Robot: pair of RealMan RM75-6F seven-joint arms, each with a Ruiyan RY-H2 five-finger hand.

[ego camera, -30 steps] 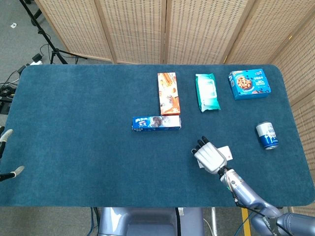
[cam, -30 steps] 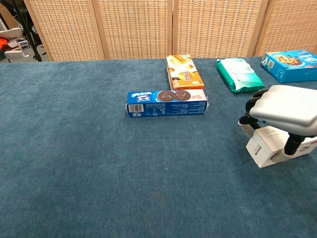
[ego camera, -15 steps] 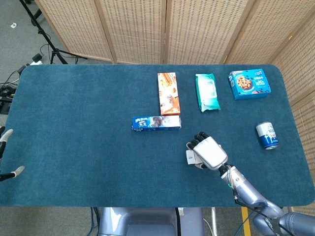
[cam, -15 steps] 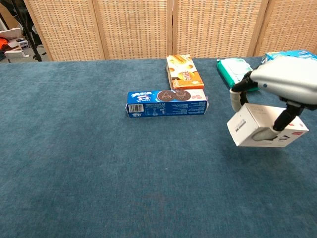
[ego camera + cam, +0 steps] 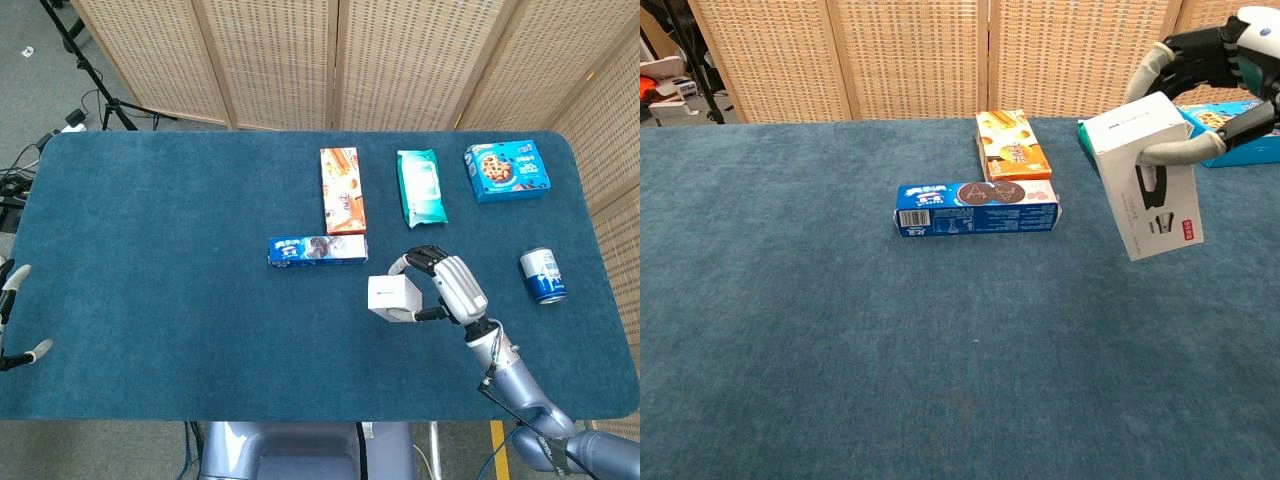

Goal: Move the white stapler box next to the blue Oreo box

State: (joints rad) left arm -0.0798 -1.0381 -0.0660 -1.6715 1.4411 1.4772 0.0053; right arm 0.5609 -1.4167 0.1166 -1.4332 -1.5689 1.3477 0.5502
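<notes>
My right hand [image 5: 445, 286] [image 5: 1215, 60] holds the white stapler box [image 5: 392, 297] [image 5: 1143, 176] in the air, tilted, with its fingers around the box's top end. The box hangs just right of and nearer than the blue Oreo box [image 5: 317, 249] [image 5: 976, 207], which lies flat in the middle of the table. A gap separates the two boxes. My left hand [image 5: 14, 315] shows only as fingertips at the far left edge of the head view, off the table, with nothing seen in it.
An orange biscuit box [image 5: 341, 189] [image 5: 1011, 145] lies just behind the Oreo box. Further right are a green wipes pack [image 5: 420, 187] [image 5: 1124, 150], a blue cookie box [image 5: 507, 171] and a blue can [image 5: 543, 275]. The table's blue cloth [image 5: 160, 250] covers the table top.
My right hand has lifted the stapler box off the table, raised it high and carried it left toward the Oreo box, turning it on end.
</notes>
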